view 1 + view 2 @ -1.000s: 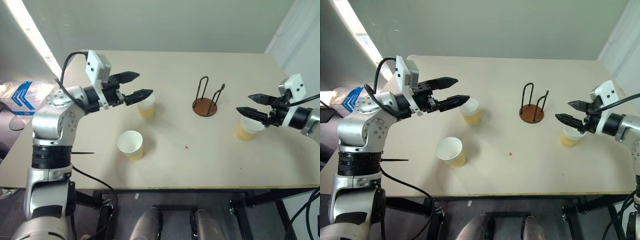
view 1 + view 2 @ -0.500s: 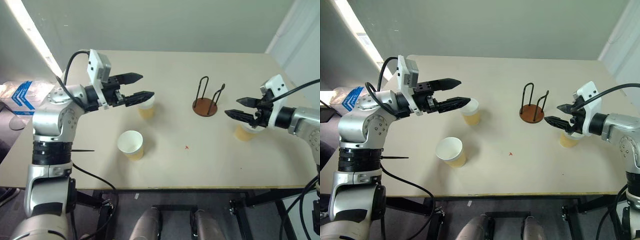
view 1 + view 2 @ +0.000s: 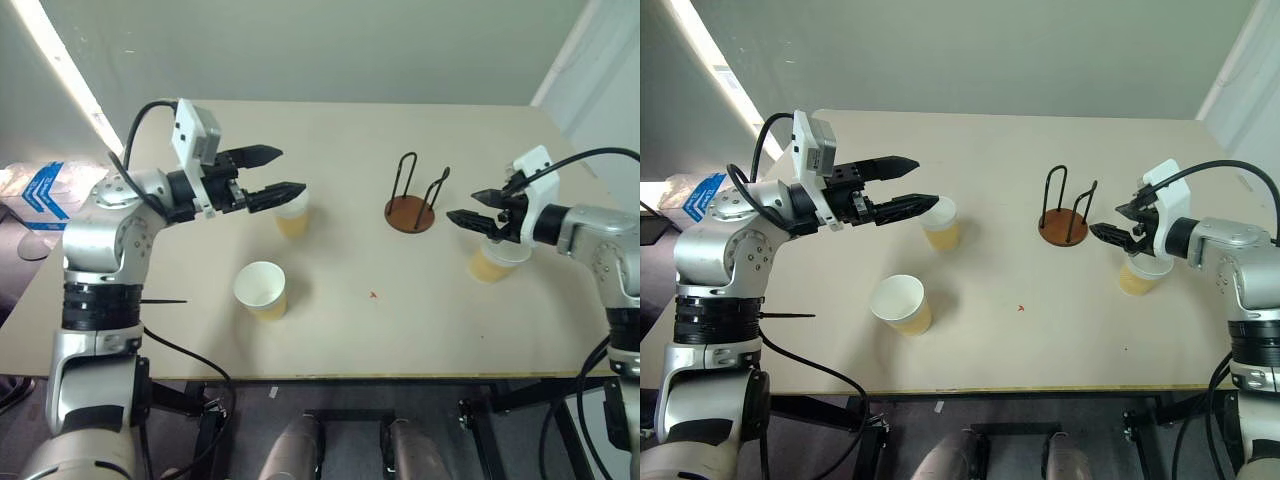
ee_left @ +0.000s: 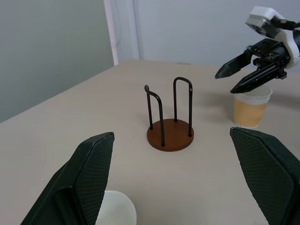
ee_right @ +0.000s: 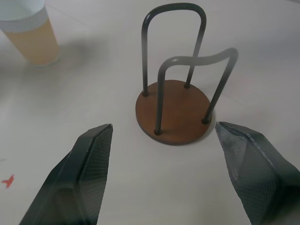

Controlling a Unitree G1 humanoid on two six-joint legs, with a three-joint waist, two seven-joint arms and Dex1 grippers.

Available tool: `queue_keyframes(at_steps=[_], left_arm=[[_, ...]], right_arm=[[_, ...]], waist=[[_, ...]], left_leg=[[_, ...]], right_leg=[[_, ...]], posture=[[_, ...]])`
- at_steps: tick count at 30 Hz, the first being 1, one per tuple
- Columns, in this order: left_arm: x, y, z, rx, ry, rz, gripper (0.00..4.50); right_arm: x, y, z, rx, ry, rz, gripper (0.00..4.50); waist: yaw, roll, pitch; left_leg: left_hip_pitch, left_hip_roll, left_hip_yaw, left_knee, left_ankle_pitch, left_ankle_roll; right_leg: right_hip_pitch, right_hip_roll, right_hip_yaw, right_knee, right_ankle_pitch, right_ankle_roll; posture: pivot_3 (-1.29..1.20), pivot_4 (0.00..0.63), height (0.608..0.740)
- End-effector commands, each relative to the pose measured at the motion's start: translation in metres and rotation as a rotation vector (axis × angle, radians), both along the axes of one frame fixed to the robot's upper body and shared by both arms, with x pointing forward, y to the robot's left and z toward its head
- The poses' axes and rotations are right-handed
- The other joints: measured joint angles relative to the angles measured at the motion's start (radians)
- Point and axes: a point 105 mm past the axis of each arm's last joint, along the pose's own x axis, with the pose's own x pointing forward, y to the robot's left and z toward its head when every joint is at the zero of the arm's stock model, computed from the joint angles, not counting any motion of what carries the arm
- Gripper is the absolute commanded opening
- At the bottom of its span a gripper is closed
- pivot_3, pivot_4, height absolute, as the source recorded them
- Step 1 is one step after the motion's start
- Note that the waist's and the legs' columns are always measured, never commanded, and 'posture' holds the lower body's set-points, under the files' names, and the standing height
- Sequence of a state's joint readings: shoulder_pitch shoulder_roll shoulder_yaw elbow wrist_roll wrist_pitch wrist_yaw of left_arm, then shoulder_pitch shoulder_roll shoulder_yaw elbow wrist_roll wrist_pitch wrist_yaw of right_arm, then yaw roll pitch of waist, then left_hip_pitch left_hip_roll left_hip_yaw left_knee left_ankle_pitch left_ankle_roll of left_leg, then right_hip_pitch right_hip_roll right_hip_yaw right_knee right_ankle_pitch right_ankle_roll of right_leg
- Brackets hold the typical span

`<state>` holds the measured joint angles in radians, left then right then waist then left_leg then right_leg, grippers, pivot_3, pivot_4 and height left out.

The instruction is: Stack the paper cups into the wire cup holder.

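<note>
Paper cups (image 3: 261, 289) outside wire holder (image 3: 411, 213)

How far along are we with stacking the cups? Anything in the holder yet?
Nothing is stacked: the wire cup holder stands empty. Nothing is in hand; the left pincer is open above the far cup, and the right pincer is open above the right cup. The near cup stands alone. All three remain.

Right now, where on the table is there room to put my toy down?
The table is bare along its near edge, between the front cup and the right cup, and along its far side behind the wire cup holder. It is crowded where the left hand hangs over the back cup.
</note>
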<state>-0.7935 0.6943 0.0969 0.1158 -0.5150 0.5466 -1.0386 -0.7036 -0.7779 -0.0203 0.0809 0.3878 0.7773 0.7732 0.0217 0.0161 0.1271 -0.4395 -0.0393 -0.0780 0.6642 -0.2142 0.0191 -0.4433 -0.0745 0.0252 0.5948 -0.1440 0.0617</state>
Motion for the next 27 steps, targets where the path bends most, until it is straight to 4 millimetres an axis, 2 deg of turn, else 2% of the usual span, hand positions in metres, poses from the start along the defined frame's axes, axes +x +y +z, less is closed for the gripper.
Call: queue_keyframes(at_steps=[1, 15, 26, 27], left_arm=[[-0.005, 0.005, 0.013, 0.016, -0.067, 0.026, 4.33], [-0.008, 0.010, 0.014, 0.011, -0.074, 0.063, 4.33], [-0.009, 0.009, 0.015, 0.007, -0.077, 0.065, 4.33], [-0.009, 0.009, 0.015, 0.006, -0.077, 0.064, 4.36]], right_arm=[[0.006, 0.005, 0.014, -0.014, -0.058, 0.023, 3.71], [0.040, 0.021, -0.006, 0.009, -0.032, 0.010, 3.71], [0.058, 0.039, 0.000, 0.079, -0.062, -0.010, 3.71], [0.059, 0.041, 0.000, 0.082, -0.063, -0.009, 3.53]], waist=[[0.000, 0.000, 0.000], [0.001, 0.000, 0.000], [0.000, 0.000, 0.000], [0.001, 0.000, 0.000]], left_leg=[[0.000, 0.000, 0.000, 0.000, 0.000, 0.000], [-0.001, 0.000, 0.000, 0.000, -0.002, -0.002], [-0.002, 0.000, 0.000, 0.000, -0.003, -0.003], [-0.002, 0.000, 0.000, 0.000, -0.003, -0.003]], right_leg=[[0.000, 0.000, 0.000, 0.000, 0.000, 0.000], [-0.002, 0.000, 0.000, 0.001, 0.000, -0.002], [-0.005, 0.000, 0.000, 0.004, 0.000, -0.003], [-0.005, 0.000, 0.000, 0.005, 0.000, -0.003]], posture=[[0.00, 0.150, 0.740], [0.00, 0.150, 0.740], [0.00, 0.150, 0.740], [0.00, 0.150, 0.740]])
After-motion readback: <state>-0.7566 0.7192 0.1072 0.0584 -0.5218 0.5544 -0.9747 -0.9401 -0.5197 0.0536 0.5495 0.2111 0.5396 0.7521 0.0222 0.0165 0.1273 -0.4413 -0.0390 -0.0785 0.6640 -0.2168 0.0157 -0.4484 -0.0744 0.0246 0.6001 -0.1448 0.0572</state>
